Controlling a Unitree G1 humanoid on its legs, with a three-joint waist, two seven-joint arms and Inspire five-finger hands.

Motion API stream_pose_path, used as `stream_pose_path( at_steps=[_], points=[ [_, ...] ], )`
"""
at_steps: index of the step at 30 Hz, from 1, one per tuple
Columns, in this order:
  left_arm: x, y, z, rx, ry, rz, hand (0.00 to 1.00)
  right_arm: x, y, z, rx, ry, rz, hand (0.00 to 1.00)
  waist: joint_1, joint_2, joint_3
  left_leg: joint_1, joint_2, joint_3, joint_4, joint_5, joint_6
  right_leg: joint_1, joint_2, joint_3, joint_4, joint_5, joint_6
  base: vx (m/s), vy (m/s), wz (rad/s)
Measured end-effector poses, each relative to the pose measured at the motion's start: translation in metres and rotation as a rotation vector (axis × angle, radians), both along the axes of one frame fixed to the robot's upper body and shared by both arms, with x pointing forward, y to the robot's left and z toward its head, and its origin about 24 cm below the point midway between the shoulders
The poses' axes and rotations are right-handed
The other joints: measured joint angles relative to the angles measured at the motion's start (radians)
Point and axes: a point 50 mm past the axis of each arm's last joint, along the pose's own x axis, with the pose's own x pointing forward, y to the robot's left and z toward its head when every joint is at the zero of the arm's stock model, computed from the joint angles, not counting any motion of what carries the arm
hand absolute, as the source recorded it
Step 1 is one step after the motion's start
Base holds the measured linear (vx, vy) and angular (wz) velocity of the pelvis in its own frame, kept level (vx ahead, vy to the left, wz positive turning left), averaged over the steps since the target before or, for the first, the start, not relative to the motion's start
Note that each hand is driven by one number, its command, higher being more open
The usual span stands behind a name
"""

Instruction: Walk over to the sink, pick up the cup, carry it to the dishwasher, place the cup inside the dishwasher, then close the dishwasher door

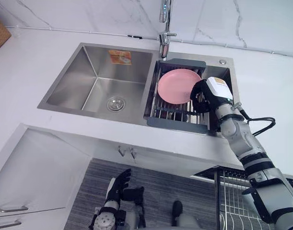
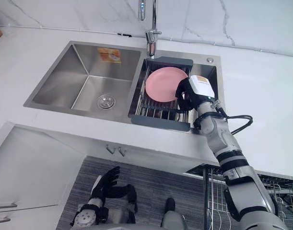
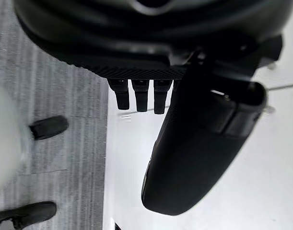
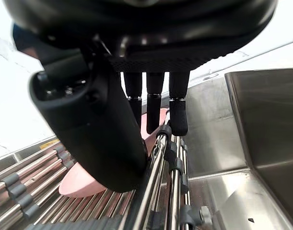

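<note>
Watching from the room, I see the right hand point(image 1: 202, 96) down inside the right basin of the sink point(image 1: 69, 81), over the dish rack point(image 1: 177, 121) that sits in it. Its fingers point(image 4: 178, 117) are straight and loosely apart, holding nothing. Their tips are at the rack's top rails, and the thumb point(image 4: 103, 139) stands off to one side. Just past the fingertips leans a pink plate point(image 1: 177, 85). I can't make out the cup; if it is in the rack, it is hidden beneath or behind the hand. The left hand point(image 1: 120, 184) hangs low in front of the cabinet point(image 1: 36, 172), fingers relaxed and empty.

This looks to me like the reach for the cup, with no grasp made yet. To do it well, the hand should find the cup's wall and get the thumb on one side and the fingers on the other. It should close only once the tips are free of the rails, or they could snag a rail or knock the plate. Then it should lift straight up before any swing.

Room is tight down there. The plate stands beyond the fingertips with the faucet point(image 1: 164, 43) behind it, and the steel basin wall is close on the side away from the thumb. The rack's grey front rim lies back toward the wrist. The free way is upward, then back over the counter edge toward the dishwasher rack point(image 1: 232, 201), pulled out low on the robot's right.
</note>
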Motion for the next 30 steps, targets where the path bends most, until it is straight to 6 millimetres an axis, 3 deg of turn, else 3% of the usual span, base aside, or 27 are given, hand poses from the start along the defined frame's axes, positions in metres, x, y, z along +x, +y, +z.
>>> stream_pose_path(
  at_steps=[5,11,19,22,26,30],
  points=[
    [0.000,-0.003,0.000,-0.012,0.001,0.001,0.90,-0.007,-0.001,0.001,0.019,-0.023,0.000,0.30,0.004,-0.001,0.019,0.014,0.008,-0.002,0.000,-0.001,-0.007,0.016,0.007,-0.004,0.000,-0.006,-0.008,0.01,-0.025,0.02],
    [-0.002,0.000,-0.001,-0.008,0.007,0.012,0.90,-0.031,0.000,0.016,0.112,-0.145,0.037,0.30,0.010,0.000,0.020,0.025,0.009,0.000,0.001,0.000,-0.003,0.025,0.008,-0.002,0.001,-0.010,-0.009,0.05,-0.008,-0.01],
    [-0.004,0.000,-0.003,-0.005,0.021,0.010,0.90,-0.063,-0.004,0.073,0.337,-0.503,0.091,0.30,-0.007,-0.003,0.019,0.068,0.016,0.034,-0.001,-0.007,-0.004,0.048,0.013,0.033,0.003,-0.012,-0.012,0.03,-0.002,-0.13],
    [-0.003,-0.001,-0.003,-0.003,0.022,0.008,0.90,-0.071,-0.008,0.072,0.360,-0.519,0.084,0.30,-0.008,-0.005,0.017,0.074,0.020,0.045,-0.001,-0.008,-0.006,0.048,0.016,0.044,0.002,-0.013,-0.014,-0.02,-0.004,-0.16],
    [-0.008,0.000,-0.009,0.004,0.054,0.005,0.90,-0.081,-0.017,0.056,0.391,-0.475,0.049,0.30,-0.024,-0.011,0.014,0.085,0.028,0.060,-0.002,-0.013,-0.014,0.050,0.023,0.062,0.002,-0.015,-0.017,-0.04,0.004,-0.12],
    [-0.011,0.003,-0.012,0.006,0.074,0.021,0.90,-0.094,-0.030,0.047,0.447,-0.490,-0.026,0.30,-0.031,-0.029,0.002,0.095,0.032,0.090,-0.002,-0.021,-0.024,0.041,0.026,0.085,0.002,-0.014,-0.018,-0.02,0.023,-0.18]
  ],
)
